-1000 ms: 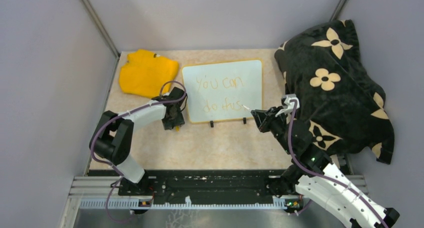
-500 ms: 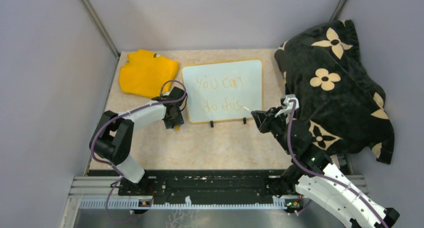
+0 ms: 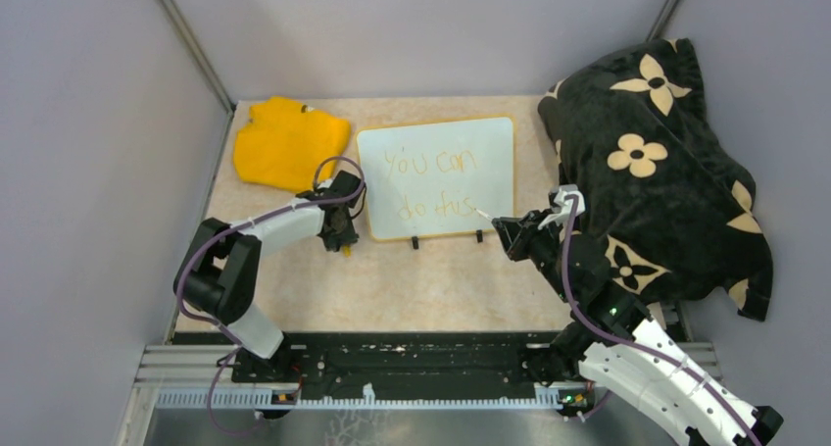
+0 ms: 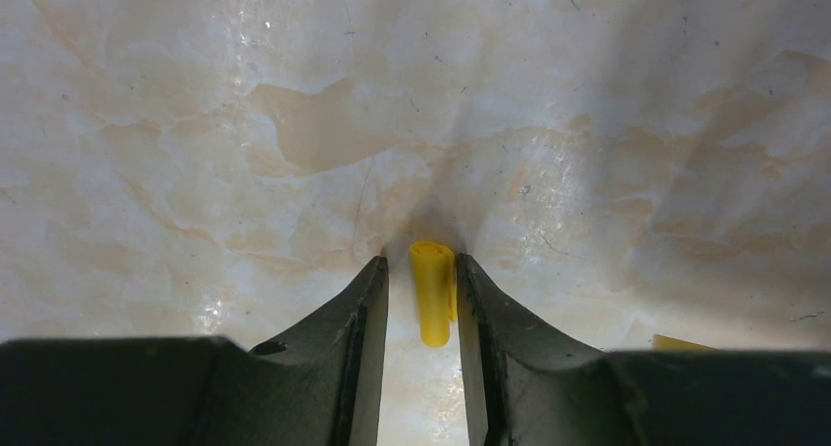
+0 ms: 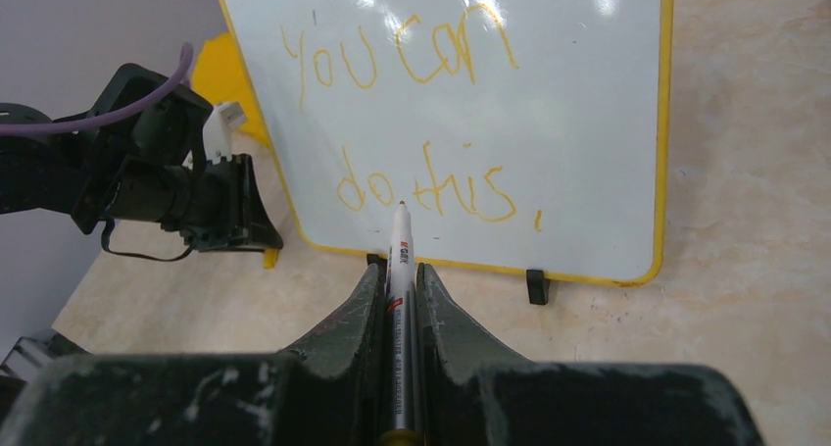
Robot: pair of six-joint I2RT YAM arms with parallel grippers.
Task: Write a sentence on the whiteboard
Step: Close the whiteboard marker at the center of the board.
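- Top view: the whiteboard stands upright in the middle of the table, with a yellow cloth to its left and a black flowered blanket to its right
- The sentence, "you can do this", fills the board in two lines, so the writing looks finished to me
- The right gripper sits off the board's lower right corner, and a marker runs from it up and left toward the end of "this"
- The left gripper is low at the table just off the board's lower left corner, over a small yellow cap
- Left wrist view: the cap lies flat on the table between the fingers, with its long axis running the same way they do
- The jaws stand narrow; one finger is at the cap's side and a strip of table shows at the other, so I judge it bracketed, not pinched
- Right wrist view: the fingers are pressed together on the marker's barrel
- The marker points straight ahead, its tip over the white just under "do this"; I cannot tell whether it touches the board
- From here the cap lies ahead and to the left, past the board's lower left corner and close under the left gripper
- If capping comes next, the left arm is much the nearer to the cap
- The marker's tip aims at the board, not at the cap, so it would have to swing left
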